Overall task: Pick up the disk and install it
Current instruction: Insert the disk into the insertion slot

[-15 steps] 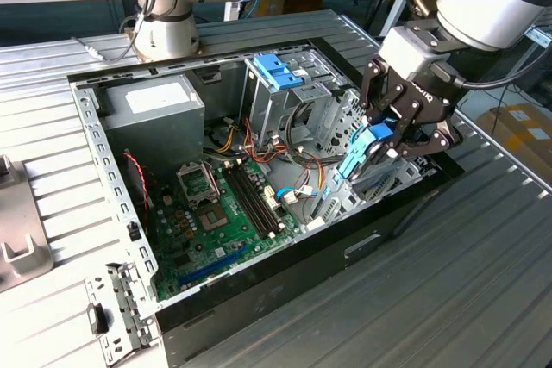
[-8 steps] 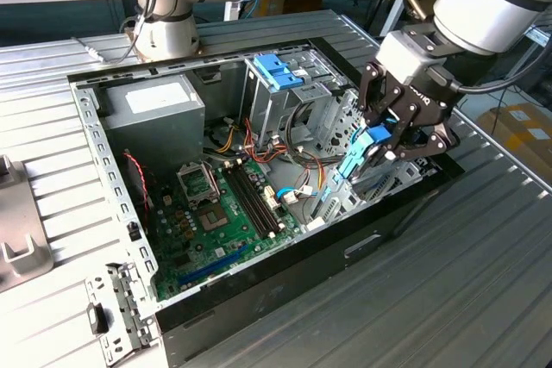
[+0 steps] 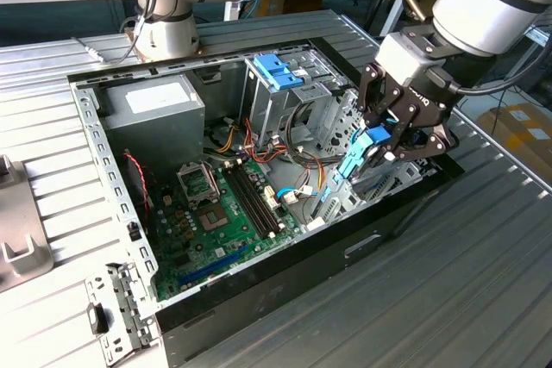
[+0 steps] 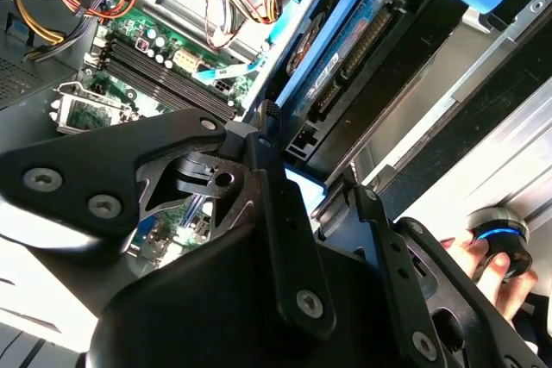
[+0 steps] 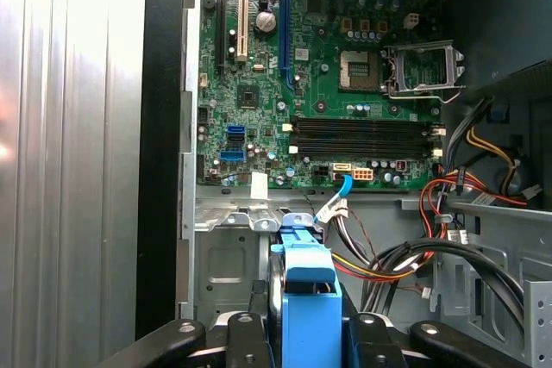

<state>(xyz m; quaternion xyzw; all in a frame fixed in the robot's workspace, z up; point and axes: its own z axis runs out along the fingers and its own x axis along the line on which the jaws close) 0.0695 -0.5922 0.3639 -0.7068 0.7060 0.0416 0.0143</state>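
The disk (image 3: 360,159) is a dark flat drive with blue side rails. It hangs tilted on edge over the drive bay at the exterior view's right side of the open computer case (image 3: 86,127). My gripper (image 3: 381,149) is shut on it from above, a black finger on each side. In the first wrist view the disk's blue rail (image 5: 306,295) stands between the fingers (image 5: 235,333), above the metal bay floor. The second wrist view shows the disk's dark body and connector edge (image 4: 349,49) slanting down toward the case wall.
Inside the case lie a green motherboard (image 3: 216,213), a grey power supply (image 3: 153,109), a metal cage with a blue latch (image 3: 278,71) and loose cables (image 3: 293,157). The arm's base (image 3: 168,32) stands behind the case. A hand (image 4: 470,256) holds a small device.
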